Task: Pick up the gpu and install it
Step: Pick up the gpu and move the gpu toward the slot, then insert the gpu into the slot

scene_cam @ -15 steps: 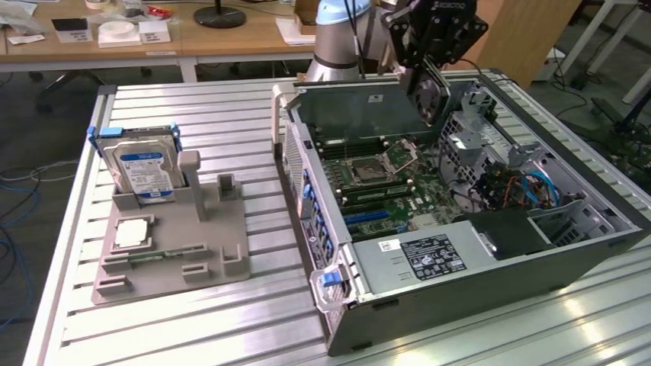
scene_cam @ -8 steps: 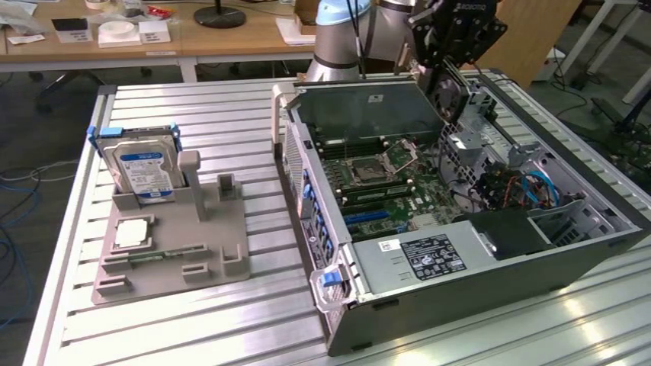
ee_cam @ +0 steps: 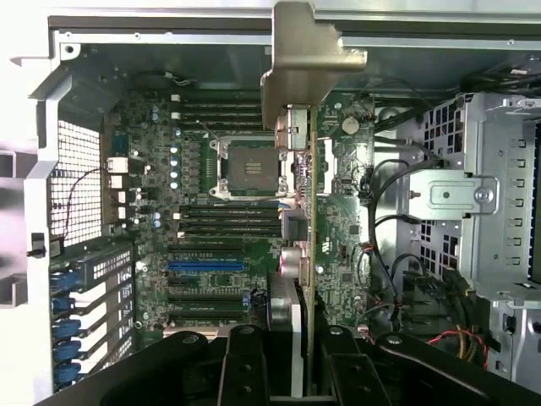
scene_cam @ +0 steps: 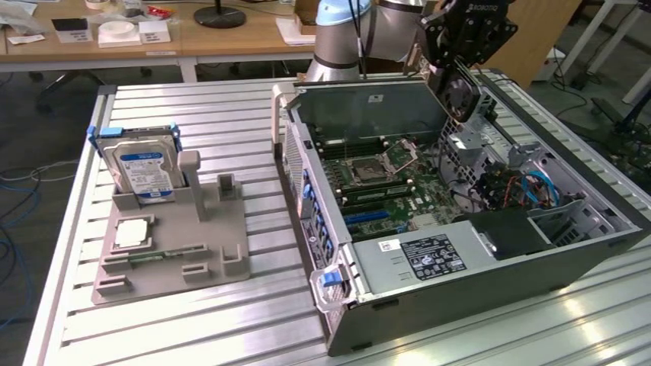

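The gpu (scene_cam: 460,95) is a thin, flat, dark card with a round fan on its face, gripped by the black gripper (scene_cam: 449,65) and hanging in the air over the far side of the open computer case (scene_cam: 489,301). The pincer is clenched on the card's upper edge. In the wrist view the gpu (ee_cam: 306,169) shows edge-on as a narrow strip between the two black fingers (ee_cam: 245,359), and it ends in a silvery, bent metal bracket (ee_cam: 308,59) at the end away from the gripper (ee_cam: 294,342).

The case is a dark grey sheet-metal box lying on its side, lid off. Inside lies a green motherboard (scene_cam: 392,194) with a square, metal-framed CPU socket (scene_cam: 358,169), rows of long dark slots and one blue slot (ee_cam: 205,265). A silver power supply (scene_cam: 428,255) with a black label sits at the near end. A perforated metal drive cage (ee_cam: 473,194) stands beside the board.

The table (scene_cam: 203,107) is ribbed aluminium. Toward the exterior view's left, a grey plastic fixture (scene_cam: 194,244) holds a silver hard drive (scene_cam: 142,168) upright.

The pale blue and grey arm (scene_cam: 351,30) rises behind the case, and its wrist holds the card straight down
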